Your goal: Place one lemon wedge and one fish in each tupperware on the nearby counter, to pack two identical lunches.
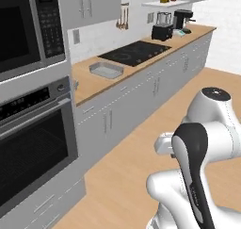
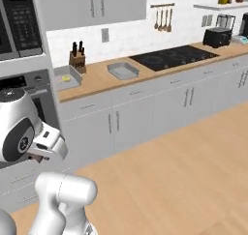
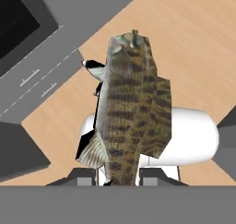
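Hand view showed a brown scaled fish (image 3: 131,112) rising from between the jaws, which were clamped on its lower end, with wood floor (image 3: 193,43) and grey cabinet fronts beyond it. From the right base view the hand (image 2: 46,147) hung low on the near left, in front of the oven (image 2: 29,84), well apart from the surface (image 2: 160,67) along the far wall.

Two clear tubs waited on that surface: one (image 2: 68,79) at its left end beside the knife block (image 2: 76,60), with something small and yellow inside that looked like a lemon wedge, though too small to be sure; the other (image 2: 123,70) further right, just left of the black stovetop (image 2: 174,56), its contents too faint to tell.

By my reading, the step in hand was carrying a fish to a tub. The next move would call for lifting the hand up over the surface edge, centring it above whichever tub lacks a fish, and lowering before letting go, so the fish lands inside rather than across the rim.
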You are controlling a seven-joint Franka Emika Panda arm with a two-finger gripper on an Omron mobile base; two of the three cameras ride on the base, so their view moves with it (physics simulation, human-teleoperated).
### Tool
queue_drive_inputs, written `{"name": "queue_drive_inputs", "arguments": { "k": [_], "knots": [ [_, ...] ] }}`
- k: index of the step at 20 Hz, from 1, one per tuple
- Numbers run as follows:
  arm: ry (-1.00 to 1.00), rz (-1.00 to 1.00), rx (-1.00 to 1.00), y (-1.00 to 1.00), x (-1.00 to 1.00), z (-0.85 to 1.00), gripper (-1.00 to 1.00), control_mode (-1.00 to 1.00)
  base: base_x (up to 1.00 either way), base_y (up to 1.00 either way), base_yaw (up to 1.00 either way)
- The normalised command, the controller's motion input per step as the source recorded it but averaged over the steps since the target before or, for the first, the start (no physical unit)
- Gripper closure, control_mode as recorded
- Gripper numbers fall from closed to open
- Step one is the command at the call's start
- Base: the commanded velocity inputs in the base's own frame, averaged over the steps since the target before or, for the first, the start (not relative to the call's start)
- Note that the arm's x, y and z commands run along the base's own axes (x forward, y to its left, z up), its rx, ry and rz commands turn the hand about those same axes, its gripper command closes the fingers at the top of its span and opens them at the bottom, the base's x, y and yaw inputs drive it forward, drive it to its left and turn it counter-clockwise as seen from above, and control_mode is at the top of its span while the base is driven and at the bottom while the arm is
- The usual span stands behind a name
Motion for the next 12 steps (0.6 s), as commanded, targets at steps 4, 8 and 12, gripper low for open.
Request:
{"name": "queue_drive_inputs", "arguments": {
  "k": [4, 8, 12],
  "knots": [
    [0.0, 0.0, 0.0, 0.0, 0.0, 0.0, 1.0, 1.0, 1.0, -0.39, 0.44],
    [0.0, 0.0, 0.0, 0.0, 0.0, 0.0, 1.0, 1.0, 0.86, -0.76, 0.35],
    [0.0, 0.0, 0.0, 0.0, 0.0, 0.0, 1.0, 1.0, 1.0, -0.74, 0.46]
  ]
}}
